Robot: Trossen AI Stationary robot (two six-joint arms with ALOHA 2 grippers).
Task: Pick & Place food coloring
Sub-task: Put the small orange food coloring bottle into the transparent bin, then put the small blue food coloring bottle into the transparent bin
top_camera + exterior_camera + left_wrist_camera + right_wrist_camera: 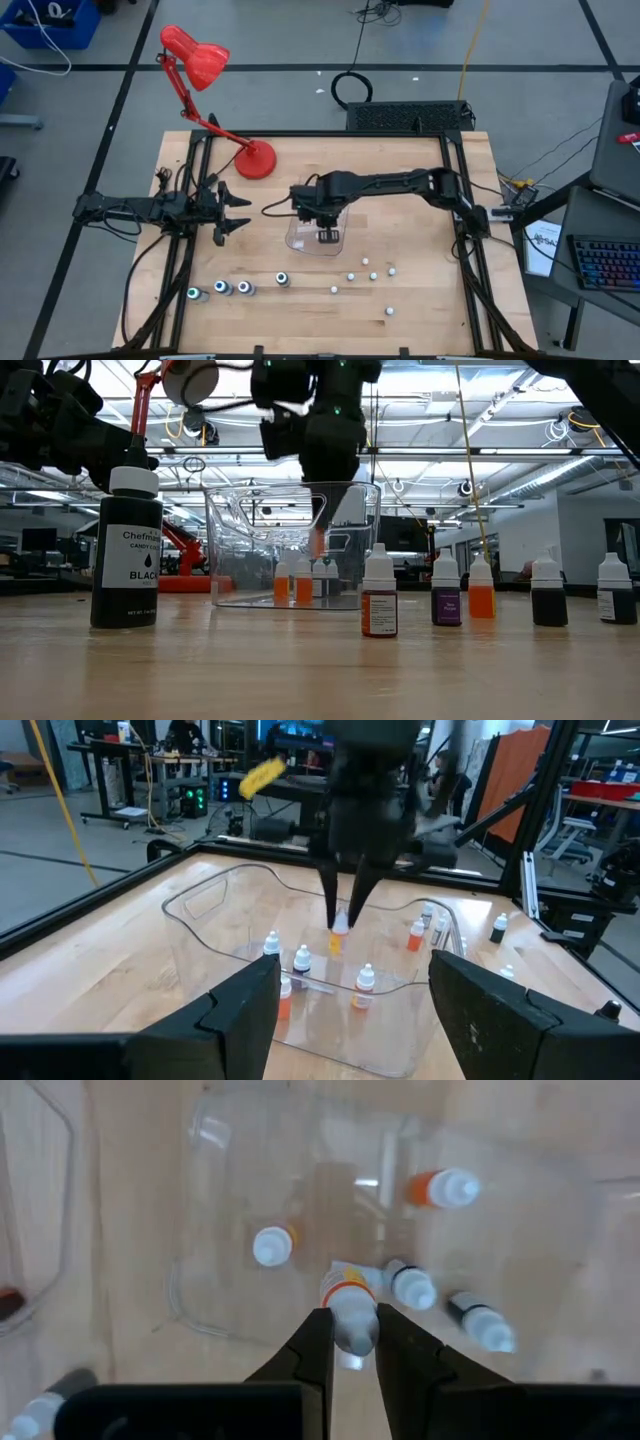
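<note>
The right tool (350, 1342) pinched an orange food coloring bottle (349, 1305) above the clear tub (300, 243), apparently inside its rim; it should lower further before releasing, clear of bottles below.

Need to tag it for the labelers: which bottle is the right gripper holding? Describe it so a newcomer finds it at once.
Find the clear tub mid-table, in front of the red lamp. The right gripper hangs inside it, shut on a small orange bottle with a white cap. Unlike the other bottles in the tub, it is pinched between the fingers rather than resting on the floor.
</note>
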